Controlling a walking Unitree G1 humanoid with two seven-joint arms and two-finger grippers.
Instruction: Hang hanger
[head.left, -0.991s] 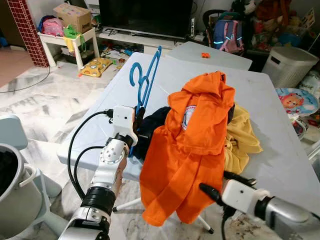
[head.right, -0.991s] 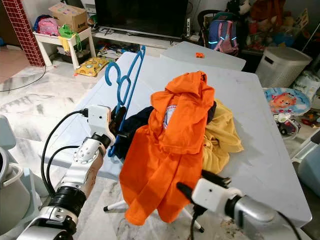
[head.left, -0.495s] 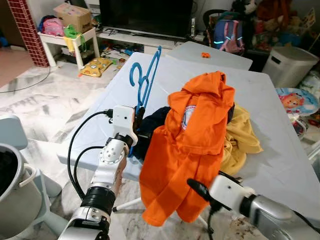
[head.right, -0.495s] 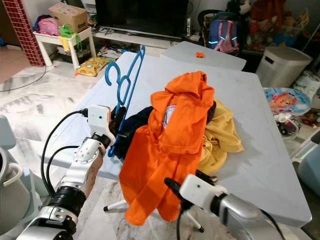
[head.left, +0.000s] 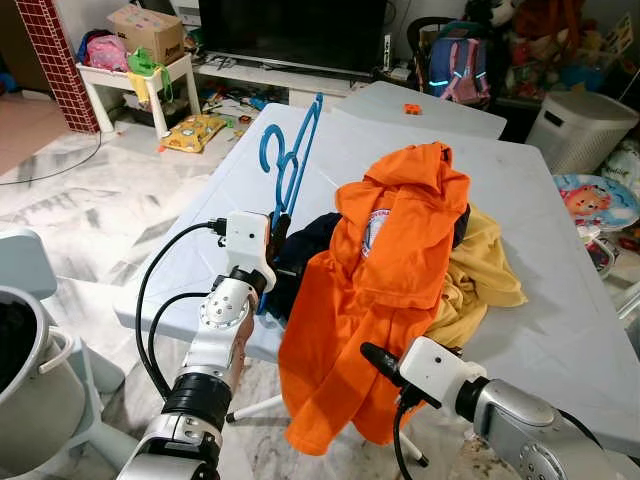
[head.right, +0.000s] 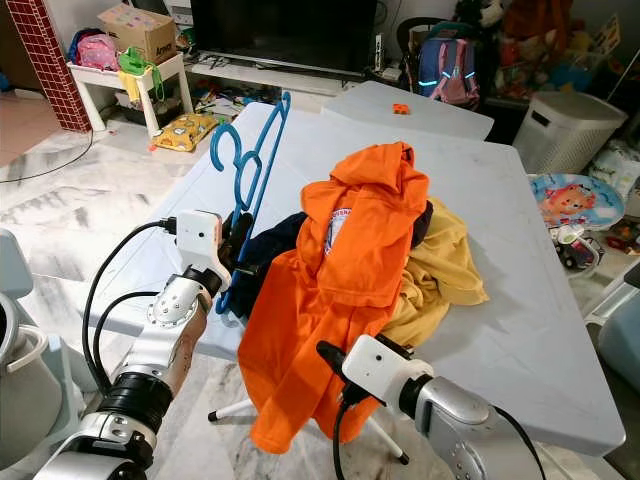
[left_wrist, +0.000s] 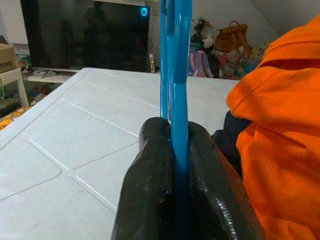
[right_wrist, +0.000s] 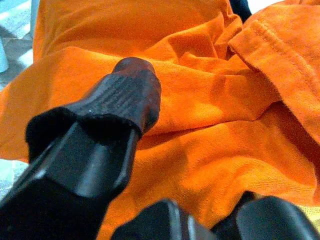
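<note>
A blue plastic hanger (head.left: 291, 158) stands on edge over the near-left part of the pale table (head.left: 560, 210). My left gripper (head.left: 279, 243) is shut on its lower bar, and the left wrist view shows both black fingers (left_wrist: 154, 165) pinching the blue bar (left_wrist: 178, 90). An orange shirt (head.left: 390, 270) is draped over a pile of clothes, with its lower half hanging past the table's front edge. My right gripper (head.left: 376, 358) is open, low at the front, with its fingertips against that hanging orange cloth (right_wrist: 210, 115). The orange cloth lies between and beyond the fingers (right_wrist: 120, 95).
A yellow garment (head.left: 485, 275) and a dark navy one (head.left: 305, 250) lie under the orange shirt. A second pale table (head.left: 430, 108) stands behind, beside a white laundry basket (head.left: 578, 130). A grey pot on a stool (head.left: 30, 360) is at my left. Toys litter the far floor.
My right gripper has moved left and forward from the table's front right to the hanging orange cloth. The left arm and the hanger have stayed still.
</note>
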